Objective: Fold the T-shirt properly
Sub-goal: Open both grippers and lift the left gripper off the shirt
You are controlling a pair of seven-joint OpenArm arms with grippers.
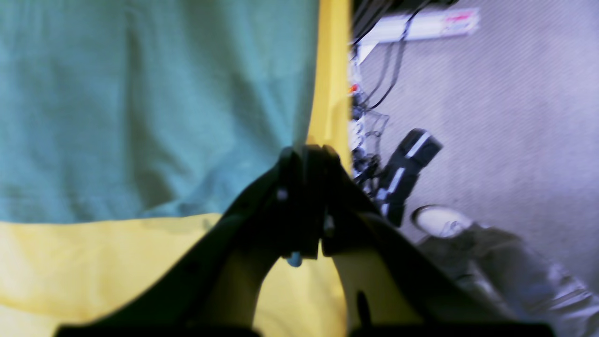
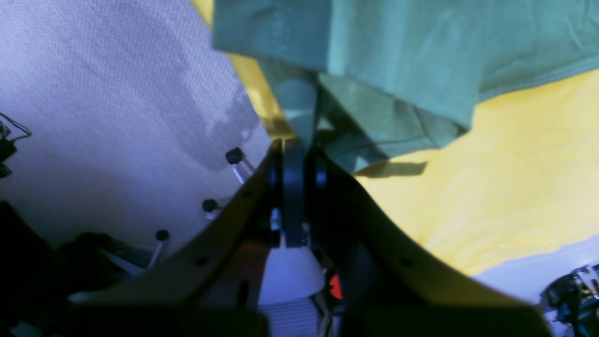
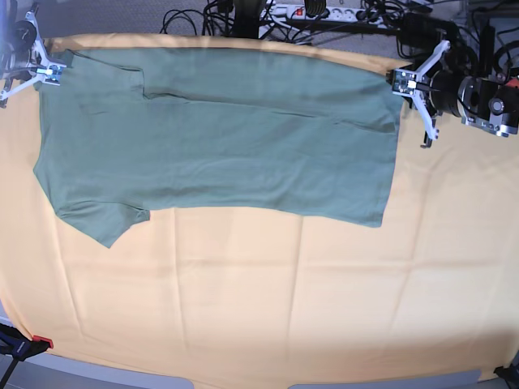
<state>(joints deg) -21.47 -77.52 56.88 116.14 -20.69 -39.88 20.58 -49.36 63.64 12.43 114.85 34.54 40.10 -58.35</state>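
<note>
Presently the T-shirt [image 3: 219, 138] lies folded lengthwise across the far half of the bench, on the orange-yellow cloth [image 3: 268, 300], one sleeve pointing toward 7 o'clock. At 9 o'clock the right claw [image 3: 50, 71] is clenched on the shirt's far corner; at 3 o'clock the left claw [image 3: 403, 79] pinches the hem corner. Bare cloth spreads wide toward 6 o'clock; cables [image 3: 243, 14] crowd 12 o'clock.

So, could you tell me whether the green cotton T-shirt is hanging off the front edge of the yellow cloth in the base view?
No, the green cotton T-shirt lies along the far side of the yellow cloth, well away from its front edge.
</note>
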